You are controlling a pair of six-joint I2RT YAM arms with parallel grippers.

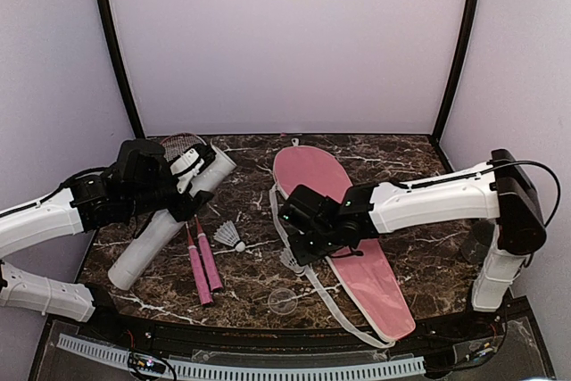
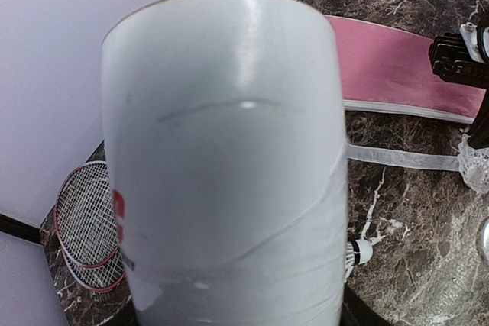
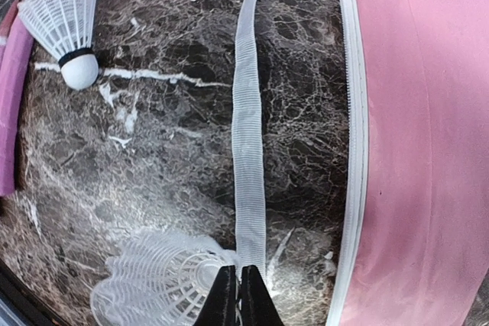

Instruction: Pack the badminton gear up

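Observation:
My left gripper (image 1: 196,183) is shut on the long white tube (image 1: 165,225) near its upper end. The tube fills the left wrist view (image 2: 221,166) and hides the fingers. Two red-framed rackets lie beside it, heads at the back (image 1: 182,144) (image 2: 84,234), pink handles (image 1: 203,267) toward the front. One white shuttlecock (image 1: 230,236) (image 3: 63,17) lies by the handles. My right gripper (image 1: 294,252) (image 3: 238,299) is shut on the skirt rim of a second shuttlecock (image 3: 157,284), next to the bag's white strap (image 3: 248,112). The pink bag (image 1: 352,229) (image 3: 428,135) lies flat to the right. A third shuttlecock is not in view.
A small clear round cap (image 1: 283,301) lies near the table's front edge. The strap loops along the bag's left side toward the front (image 1: 335,314). Walls close the back and both sides.

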